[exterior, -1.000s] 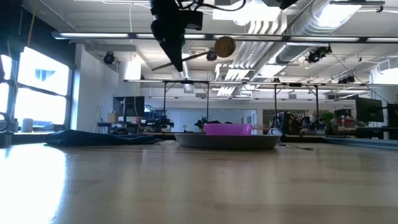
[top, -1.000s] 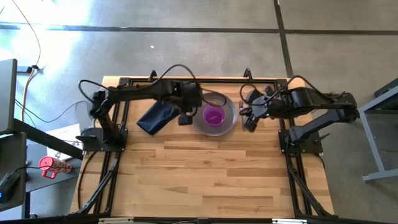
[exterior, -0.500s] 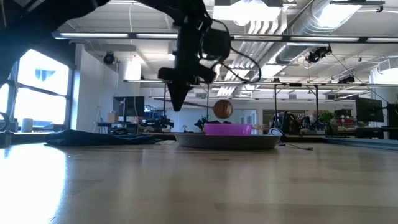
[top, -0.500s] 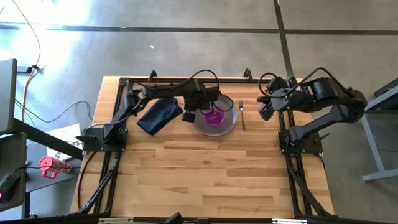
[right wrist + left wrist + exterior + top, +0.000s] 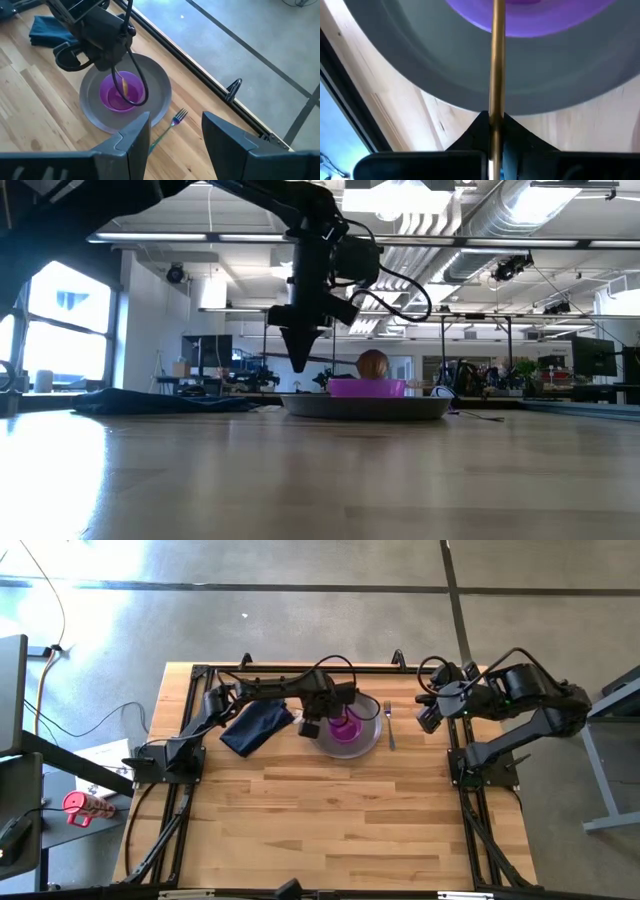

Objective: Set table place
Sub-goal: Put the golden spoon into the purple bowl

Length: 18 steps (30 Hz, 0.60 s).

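Observation:
My left gripper (image 5: pixel 310 727) hangs over the left rim of the round grey plate (image 5: pixel 372 736), shut on the slim gold spoon (image 5: pixel 372 365). The spoon's round end is over the magenta bowl (image 5: pixel 345 728), which stands on the plate; I cannot tell whether spoon and bowl touch. The teal-handled fork (image 5: pixel 389 725) lies flat on the table right of the plate. The dark navy napkin (image 5: pixel 255 727) lies flat left of the plate. My right gripper (image 5: pixel 427 718) is open and empty above the table's far right part, right of the fork. My left gripper pinches the spoon's handle (image 5: pixel 495 107) near its free end between its two fingers (image 5: pixel 475 131). The fingers point down from above and lie across the handle. The spoon is about level and reaches toward the table's right, with its round end (image 5: pixel 372 365) over the bowl (image 5: pixel 366 388).
The plate (image 5: pixel 160 90), fork (image 5: pixel 170 125) and napkin (image 5: pixel 47 30) all sit along the table's far edge. The black frame (image 5: pixel 300 670) runs just behind them. The wide plank top (image 5: pixel 330 820) lies toward the near edge.
My left gripper has gone toward the table's right edge and down with the spoon. The spoon's round end has dropped from high above the plate to just over the bowl. My right gripper has drawn back from beside the plate toward the right edge, and the fork now shows lying on the table.

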### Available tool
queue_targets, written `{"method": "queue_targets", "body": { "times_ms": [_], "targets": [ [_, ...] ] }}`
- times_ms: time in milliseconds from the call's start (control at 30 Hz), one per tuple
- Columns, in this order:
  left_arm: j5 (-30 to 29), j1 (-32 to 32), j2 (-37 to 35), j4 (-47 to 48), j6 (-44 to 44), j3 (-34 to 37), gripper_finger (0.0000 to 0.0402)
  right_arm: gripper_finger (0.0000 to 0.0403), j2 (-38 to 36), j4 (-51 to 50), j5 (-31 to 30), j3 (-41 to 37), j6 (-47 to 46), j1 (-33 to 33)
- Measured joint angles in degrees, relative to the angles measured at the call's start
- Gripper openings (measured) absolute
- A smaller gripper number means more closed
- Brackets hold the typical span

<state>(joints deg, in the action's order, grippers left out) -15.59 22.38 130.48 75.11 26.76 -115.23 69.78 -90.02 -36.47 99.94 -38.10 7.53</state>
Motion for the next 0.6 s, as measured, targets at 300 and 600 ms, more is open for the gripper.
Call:
{"method": "queue_targets", "body": {
  "times_ms": [300,600],
  "targets": [
    [-0.4,0.0,0.0,-0.4,1.5,0.0,0.0006,0.0169,0.0,0.0,-0.2,0.0,0.2,0.0],
    [-5.9,0.1,0.0,4.8,3.1,0.0,0.0006,0.0169,0.0,0.0,-0.2,0.0,0.7,0.0]
  ]
}}
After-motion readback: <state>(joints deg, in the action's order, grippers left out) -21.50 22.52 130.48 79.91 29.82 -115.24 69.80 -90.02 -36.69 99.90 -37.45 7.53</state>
